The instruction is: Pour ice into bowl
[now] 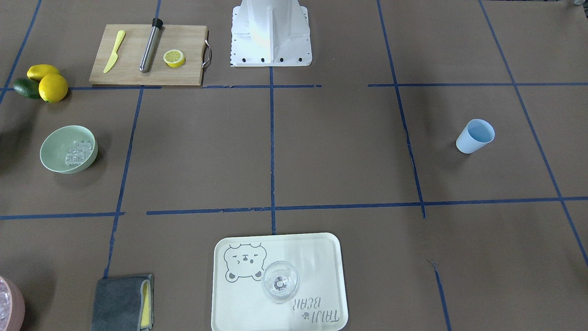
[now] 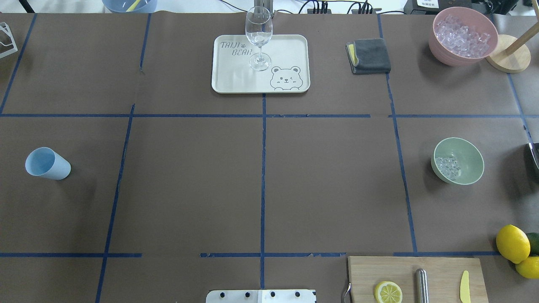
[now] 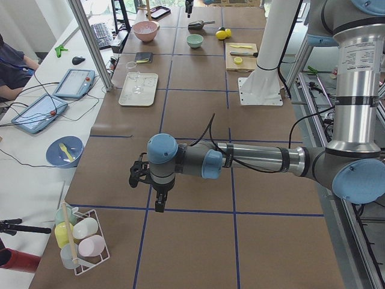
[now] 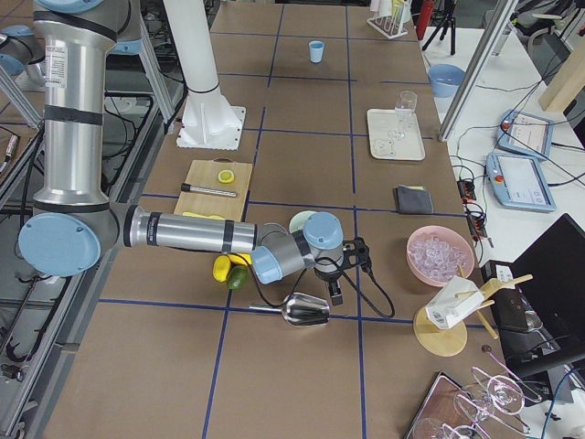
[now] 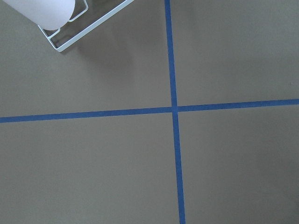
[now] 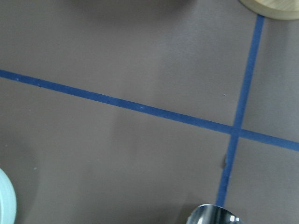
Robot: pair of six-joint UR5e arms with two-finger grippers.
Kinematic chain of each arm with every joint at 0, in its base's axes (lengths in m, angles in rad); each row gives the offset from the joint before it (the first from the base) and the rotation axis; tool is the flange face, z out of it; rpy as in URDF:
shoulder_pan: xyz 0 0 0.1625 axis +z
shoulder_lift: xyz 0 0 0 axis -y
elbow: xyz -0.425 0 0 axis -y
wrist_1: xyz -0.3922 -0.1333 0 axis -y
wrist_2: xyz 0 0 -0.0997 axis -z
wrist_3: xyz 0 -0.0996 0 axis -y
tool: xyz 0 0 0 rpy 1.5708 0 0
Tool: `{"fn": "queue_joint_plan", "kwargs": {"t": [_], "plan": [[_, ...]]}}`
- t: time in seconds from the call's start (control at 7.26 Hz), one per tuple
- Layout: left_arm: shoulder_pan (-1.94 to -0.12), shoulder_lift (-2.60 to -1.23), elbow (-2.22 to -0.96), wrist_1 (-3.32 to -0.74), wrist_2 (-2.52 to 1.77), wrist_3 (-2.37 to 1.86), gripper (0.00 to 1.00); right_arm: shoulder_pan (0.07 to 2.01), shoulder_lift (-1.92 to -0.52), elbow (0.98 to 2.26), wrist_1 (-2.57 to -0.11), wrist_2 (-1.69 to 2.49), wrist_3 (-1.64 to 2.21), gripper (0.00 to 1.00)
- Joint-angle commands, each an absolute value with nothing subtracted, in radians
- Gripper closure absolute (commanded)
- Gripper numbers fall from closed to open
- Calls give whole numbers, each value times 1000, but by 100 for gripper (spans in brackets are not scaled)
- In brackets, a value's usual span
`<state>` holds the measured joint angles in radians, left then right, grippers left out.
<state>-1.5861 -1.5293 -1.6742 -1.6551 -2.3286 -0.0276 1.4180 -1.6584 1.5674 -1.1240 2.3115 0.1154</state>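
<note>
Nearest you, tray (image 1: pixel 321 257) and glass (image 1: pixel 280 281) sit well apart from the bowl (image 1: pixel 56 146), whose ice (image 1: pixel 79 152) heaps against one side of its inside; right gripper (image 4: pixel 335 294) hangs near the bowl, left gripper (image 3: pixel 159 206) far from it, and you cannot tell whether either's fingers are apart or together.

Blue cup (image 2: pixel 47 164), wine glass (image 2: pixel 258 33) on tray (image 2: pixel 236 80)

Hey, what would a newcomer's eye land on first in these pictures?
Probably the mint-green bowl on the robot's right, with a small heap of clear ice in it. Next, the pink bowl piled with cubes at the far right corner, and the wine glass standing on the bear tray.
</note>
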Motion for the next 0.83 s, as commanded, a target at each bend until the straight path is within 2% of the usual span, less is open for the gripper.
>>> {"fn": "queue_joint_plan", "kwargs": {"t": [0.0,0.28,0.69], "plan": [[-1586,-1529,-1674,-1655,-2330,-28,0,1544,-1635,1658,-1431,2293,-105,0],[-1586,-1529,-1671,-1654,-2361,-26,0,1577,-1588,1730,-1610,2283,-118,0],[-1586,-1529,-1666,-1654,-2362,-26,0,1575,-1686,1712,-1618,2238,-101,0]]}}
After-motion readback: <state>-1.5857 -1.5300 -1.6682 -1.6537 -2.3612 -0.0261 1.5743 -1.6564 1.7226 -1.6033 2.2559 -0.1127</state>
